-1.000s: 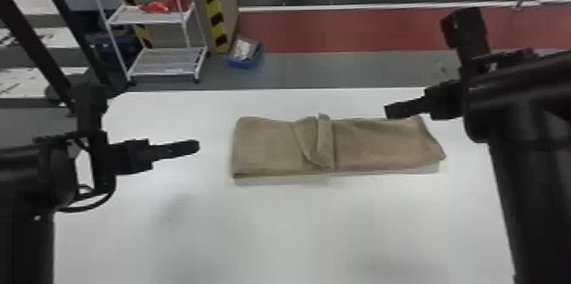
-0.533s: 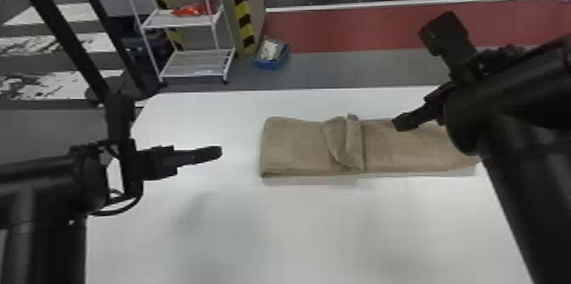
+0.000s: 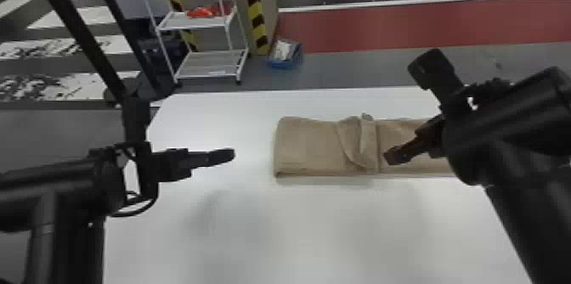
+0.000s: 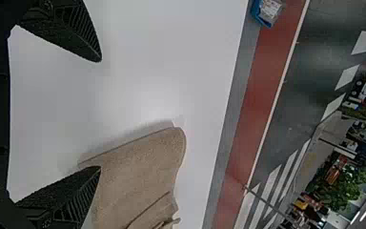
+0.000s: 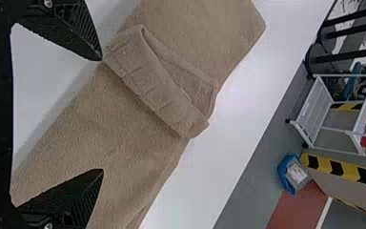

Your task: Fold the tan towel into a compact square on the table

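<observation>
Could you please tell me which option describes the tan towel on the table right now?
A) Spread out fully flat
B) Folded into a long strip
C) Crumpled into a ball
B: the tan towel lies as a long, folded band, with a turned-over flap across it.

Towel tan, table white. Left gripper, right gripper black. Far left: shelf rack white, strip striped yellow and black, bin blue. Far right: floor band red.
</observation>
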{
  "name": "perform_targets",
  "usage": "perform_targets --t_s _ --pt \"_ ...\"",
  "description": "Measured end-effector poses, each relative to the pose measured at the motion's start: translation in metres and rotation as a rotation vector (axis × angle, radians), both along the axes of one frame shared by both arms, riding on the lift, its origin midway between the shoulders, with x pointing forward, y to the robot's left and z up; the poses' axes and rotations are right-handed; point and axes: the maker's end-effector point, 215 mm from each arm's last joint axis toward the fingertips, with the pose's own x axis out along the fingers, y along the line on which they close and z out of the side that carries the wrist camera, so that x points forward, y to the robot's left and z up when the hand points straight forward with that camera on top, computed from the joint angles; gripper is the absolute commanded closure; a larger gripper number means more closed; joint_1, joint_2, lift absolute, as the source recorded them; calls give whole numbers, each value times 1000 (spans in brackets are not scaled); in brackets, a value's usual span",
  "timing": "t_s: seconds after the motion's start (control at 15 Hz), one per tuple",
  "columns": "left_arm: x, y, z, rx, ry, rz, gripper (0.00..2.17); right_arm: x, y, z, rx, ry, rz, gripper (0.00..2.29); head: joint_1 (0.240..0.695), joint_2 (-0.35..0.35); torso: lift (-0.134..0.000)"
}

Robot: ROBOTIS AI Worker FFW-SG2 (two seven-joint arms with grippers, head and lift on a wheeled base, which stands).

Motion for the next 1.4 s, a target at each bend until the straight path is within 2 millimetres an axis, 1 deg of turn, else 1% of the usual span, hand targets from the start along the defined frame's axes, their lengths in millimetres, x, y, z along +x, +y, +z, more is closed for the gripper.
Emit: perform_targets --t_s 0.13,0.27,0.53,0.73,0.8,0.93,1.4 --pt "1 -1 0 5 -3 -3 83 -11 16 -6 75 35 37 39 695 236 -123" --pt "1 -4 -1 5 -2 -7 83 -19 29 -9 111 49 77 43 695 251 -123" --pt "-1 -7 -6 3 5 -9 83 -25 45 -22 99 51 133 73 695 265 -123" --pt "-2 -9 -9 1 12 -9 83 -20 45 -38 28 27 142 144 695 263 -123" --pt "-2 -10 -12 1 16 -10 83 -19 47 -42 12 16 151 191 695 264 -123" --pt "-2 -11 -15 1 21 -12 83 -18 51 -48 -2 6 163 211 695 265 -123" --pt "1 -13 -16 7 13 -17 83 -7 53 -51 -59 -53 134 215 695 264 -123"
